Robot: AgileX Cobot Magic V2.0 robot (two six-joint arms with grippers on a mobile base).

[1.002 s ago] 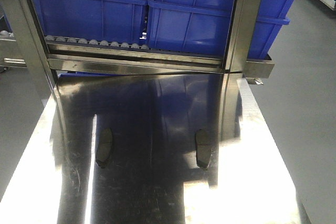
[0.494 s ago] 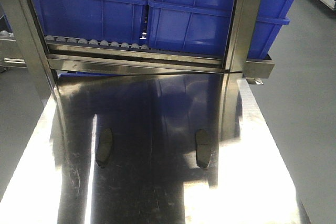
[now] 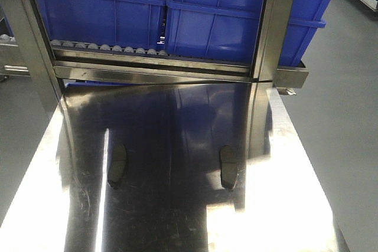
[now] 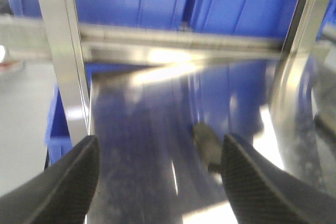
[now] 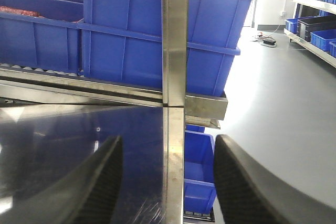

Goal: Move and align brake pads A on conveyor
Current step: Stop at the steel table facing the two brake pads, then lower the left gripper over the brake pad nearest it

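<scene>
A shiny steel table [image 3: 177, 228] fills the lower frame; blue bins [image 3: 236, 16] on a roller rack [image 3: 106, 46] span the top; the left brake pad [image 3: 117, 166] and the right brake pad [image 3: 228, 166] lie flat on the table at mid-height, well apart (both lengthwise up the frame); the left gripper [image 4: 160, 182] and the right gripper [image 5: 168, 182] both hang with their fingers spread wide, holding nothing.

A: Furniture?
B: One steel table [image 3: 295, 216], glare-streaked. Roller rack [image 3: 106, 46] behind it, carrying blue bins [image 3: 218, 22].
A: Floor?
B: Grey floor [image 3: 348, 104], smooth. Shelving [image 5: 312, 43] with more bins, far right.
</scene>
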